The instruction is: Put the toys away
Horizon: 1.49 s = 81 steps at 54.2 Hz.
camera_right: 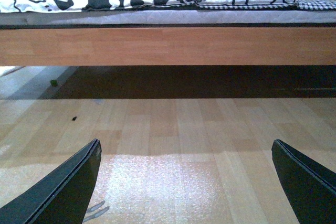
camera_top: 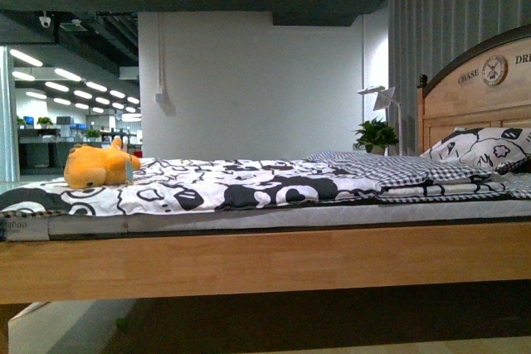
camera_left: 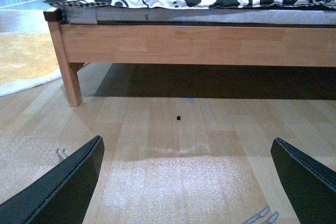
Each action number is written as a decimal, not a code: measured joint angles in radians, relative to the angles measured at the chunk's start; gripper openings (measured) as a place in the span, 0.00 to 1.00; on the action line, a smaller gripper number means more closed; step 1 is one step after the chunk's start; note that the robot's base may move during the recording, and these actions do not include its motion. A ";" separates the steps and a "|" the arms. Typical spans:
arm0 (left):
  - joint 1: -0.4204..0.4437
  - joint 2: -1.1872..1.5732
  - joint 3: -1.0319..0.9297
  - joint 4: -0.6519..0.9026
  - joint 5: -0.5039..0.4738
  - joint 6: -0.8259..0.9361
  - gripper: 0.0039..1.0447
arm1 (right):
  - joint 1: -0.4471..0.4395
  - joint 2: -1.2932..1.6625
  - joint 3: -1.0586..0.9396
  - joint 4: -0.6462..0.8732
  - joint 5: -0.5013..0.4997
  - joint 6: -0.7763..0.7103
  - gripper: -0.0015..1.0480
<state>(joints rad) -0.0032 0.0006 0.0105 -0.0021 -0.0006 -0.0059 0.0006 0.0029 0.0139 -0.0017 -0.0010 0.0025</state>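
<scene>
Since both of my pincers hang low over the wooden floor (camera_left: 173,129) with nothing in them, I judge the job is at its very start: the toy has not been reached for yet. My left gripper (camera_left: 186,140) is spread wide, its two dark fingers far apart and only bare boards between them. My right gripper (camera_right: 185,141) is spread just as wide and is equally empty. Both face the side rail of the bed (camera_top: 265,259) from below mattress height.

The plush toy (camera_top: 98,166) lies on top of the black-and-white patterned duvet (camera_top: 249,184), at the foot end of the bed. That is far to my left and well apart from the pillow (camera_top: 485,147) and the wooden headboard (camera_top: 477,89) on my right. My left arm looks the better placed of the two. The next move, as I read it, calls for lifting that arm above the rail and carrying it over the mattress edge. The jaws should stay wide until they straddle the toy's body.

It is plump and orange-yellow, with rounded limbs and a small bluish patch on the side toward the headboard. Its face I cannot make out. It looks soft, so I expect it to squash under the grip. No bin or box shows, so I cannot tell where it should go.
</scene>
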 joint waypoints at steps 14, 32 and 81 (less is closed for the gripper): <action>0.000 0.000 0.000 0.000 0.000 0.000 0.94 | 0.000 0.000 0.000 0.000 0.000 0.000 0.94; 0.000 0.000 0.000 0.000 0.000 0.000 0.94 | 0.000 0.000 0.000 0.000 0.000 0.000 0.94; 0.000 0.000 0.000 0.000 0.000 0.000 0.94 | 0.000 0.000 0.000 0.000 0.000 0.000 0.94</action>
<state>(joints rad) -0.0032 0.0006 0.0105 -0.0021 -0.0002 -0.0059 0.0006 0.0029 0.0139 -0.0017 -0.0010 0.0025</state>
